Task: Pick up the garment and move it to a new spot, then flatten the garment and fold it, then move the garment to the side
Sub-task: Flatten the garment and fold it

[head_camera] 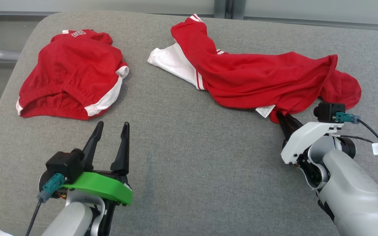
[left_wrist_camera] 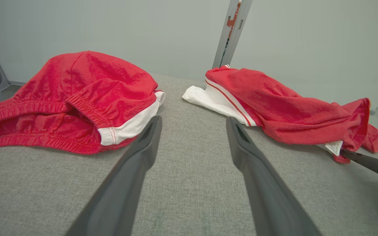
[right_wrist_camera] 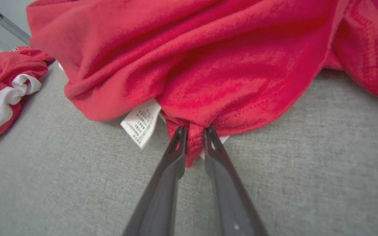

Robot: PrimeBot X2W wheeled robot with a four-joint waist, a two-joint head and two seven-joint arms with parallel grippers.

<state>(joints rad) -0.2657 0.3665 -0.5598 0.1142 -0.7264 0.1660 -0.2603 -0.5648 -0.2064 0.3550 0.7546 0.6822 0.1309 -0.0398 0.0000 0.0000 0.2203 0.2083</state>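
Note:
The garment (head_camera: 258,78) is red with white trim and lies crumpled across the right half of the grey surface. It also shows in the left wrist view (left_wrist_camera: 284,114) and the right wrist view (right_wrist_camera: 208,65). My right gripper (head_camera: 279,115) is at its near edge beside a white care label (right_wrist_camera: 141,123). In the right wrist view that gripper (right_wrist_camera: 195,129) is shut on a pinch of red cloth. My left gripper (head_camera: 113,126) stands open over bare surface at the lower left, nothing between its fingers (left_wrist_camera: 143,154).
A second red garment with an elastic waistband and white trim (head_camera: 71,72) lies bunched at the far left (left_wrist_camera: 77,95). The grey padded surface (head_camera: 176,131) ends at a rounded far edge near a pale wall with metal posts (left_wrist_camera: 231,32).

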